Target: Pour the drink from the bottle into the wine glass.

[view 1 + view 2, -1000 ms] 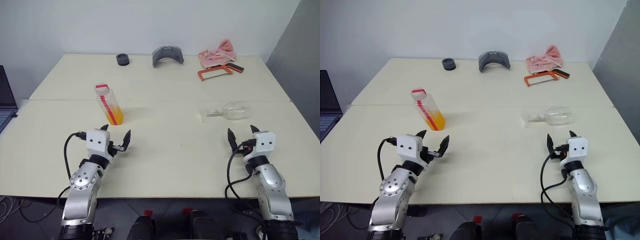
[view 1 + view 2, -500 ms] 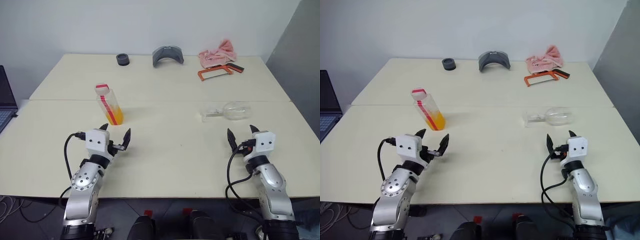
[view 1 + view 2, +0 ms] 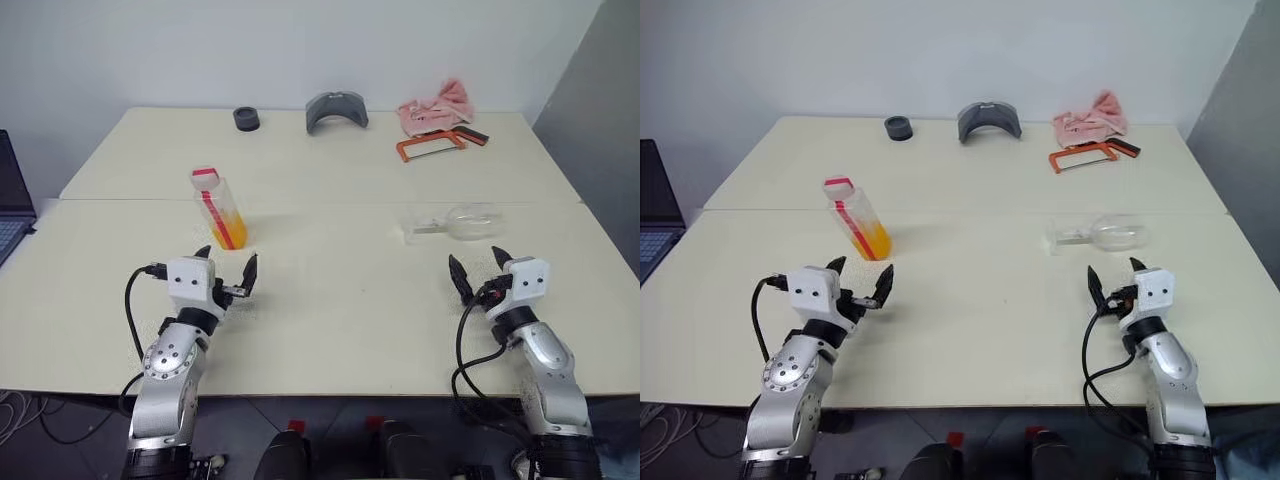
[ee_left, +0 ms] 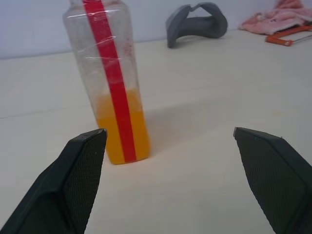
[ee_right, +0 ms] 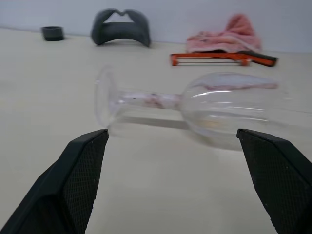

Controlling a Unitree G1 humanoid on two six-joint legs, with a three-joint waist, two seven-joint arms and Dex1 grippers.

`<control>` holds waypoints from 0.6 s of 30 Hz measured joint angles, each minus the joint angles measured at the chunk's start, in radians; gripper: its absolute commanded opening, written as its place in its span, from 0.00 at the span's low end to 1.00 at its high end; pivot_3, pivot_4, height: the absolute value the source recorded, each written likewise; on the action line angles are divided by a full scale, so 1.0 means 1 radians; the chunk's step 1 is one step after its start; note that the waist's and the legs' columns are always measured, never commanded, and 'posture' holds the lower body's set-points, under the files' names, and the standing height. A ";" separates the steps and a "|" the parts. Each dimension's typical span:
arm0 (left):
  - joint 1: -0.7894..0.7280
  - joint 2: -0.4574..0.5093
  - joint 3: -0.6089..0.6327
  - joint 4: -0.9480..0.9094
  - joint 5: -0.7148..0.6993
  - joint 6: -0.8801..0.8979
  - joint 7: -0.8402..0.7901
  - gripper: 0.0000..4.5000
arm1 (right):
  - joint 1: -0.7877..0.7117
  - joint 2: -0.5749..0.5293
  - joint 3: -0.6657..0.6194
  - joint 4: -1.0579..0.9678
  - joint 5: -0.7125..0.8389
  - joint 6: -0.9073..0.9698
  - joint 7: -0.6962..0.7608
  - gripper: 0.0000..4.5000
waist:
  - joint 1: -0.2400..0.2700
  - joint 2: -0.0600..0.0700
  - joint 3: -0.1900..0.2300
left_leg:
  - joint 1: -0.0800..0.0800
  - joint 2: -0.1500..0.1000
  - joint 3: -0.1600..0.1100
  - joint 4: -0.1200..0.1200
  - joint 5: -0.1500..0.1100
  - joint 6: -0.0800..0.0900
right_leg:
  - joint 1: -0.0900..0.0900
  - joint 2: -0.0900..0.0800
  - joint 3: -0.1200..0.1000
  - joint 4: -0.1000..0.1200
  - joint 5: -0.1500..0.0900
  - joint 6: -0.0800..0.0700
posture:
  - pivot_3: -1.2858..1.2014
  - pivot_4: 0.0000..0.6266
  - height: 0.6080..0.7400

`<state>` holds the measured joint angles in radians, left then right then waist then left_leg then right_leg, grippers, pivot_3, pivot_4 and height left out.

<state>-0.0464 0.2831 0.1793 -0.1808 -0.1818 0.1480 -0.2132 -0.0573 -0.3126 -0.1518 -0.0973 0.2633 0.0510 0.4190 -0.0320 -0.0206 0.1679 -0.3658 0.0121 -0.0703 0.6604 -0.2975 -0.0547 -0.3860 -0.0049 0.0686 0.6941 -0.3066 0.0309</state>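
Nothing on the cream counter has moved; clear plastic bottle upright, clear wine glass toppled, both grippers' jaws released.

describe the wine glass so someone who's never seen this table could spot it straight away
Start at the cream table and look to its right half, just beyond the open right gripper. There the wine glass lies on its side, foot towards the table's middle and bowl towards the right edge. It is the one clear, empty, stemmed thing here; the bottle on the left stands upright and holds orange drink.
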 measured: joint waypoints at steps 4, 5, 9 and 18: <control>-0.037 -0.003 0.011 -0.006 -0.001 0.051 0.031 0.99 | -0.020 -0.090 0.075 -0.142 0.086 0.125 0.141 1.00 | -0.001 0.000 0.001 | 0.000 0.000 -0.001 0.000 0.000 0.000 | 0.000 0.000 -0.001 -0.001 0.000 0.000 | 0.52 0.24 1.00; -0.048 -0.003 0.016 -0.008 -0.001 0.063 0.039 0.99 | -0.039 -0.102 0.092 -0.171 0.105 0.153 0.162 1.00 | -0.001 0.000 0.001 | 0.000 0.000 -0.002 0.000 0.000 0.000 | 0.000 0.000 -0.002 -0.001 0.000 0.000 | 0.52 0.24 1.00; -0.096 0.002 0.029 -0.009 0.000 0.101 0.058 0.99 | -0.116 -0.134 0.141 -0.244 0.169 0.273 0.213 1.00 | 0.001 -0.001 0.001 | -0.001 0.000 -0.004 0.000 0.000 0.000 | 0.002 0.000 -0.004 -0.003 0.000 0.000 | 0.52 0.24 1.00; -0.194 0.017 0.050 0.028 0.000 0.176 0.074 0.99 | -0.195 -0.168 0.215 -0.252 0.200 0.398 0.282 1.00 | 0.002 -0.001 0.001 | -0.007 -0.001 -0.008 0.000 0.000 0.000 | 0.001 -0.002 -0.008 -0.007 0.000 0.000 | 0.52 0.24 1.00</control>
<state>-0.2401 0.3003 0.2296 -0.1527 -0.1818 0.3241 -0.1396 -0.2519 -0.4808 0.0633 -0.3489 0.4629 0.4491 0.7006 -0.0295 -0.0214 0.1688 -0.3723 0.0110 -0.0782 0.6606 -0.2974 -0.0550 -0.3854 -0.0073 0.0602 0.6871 -0.3063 0.0312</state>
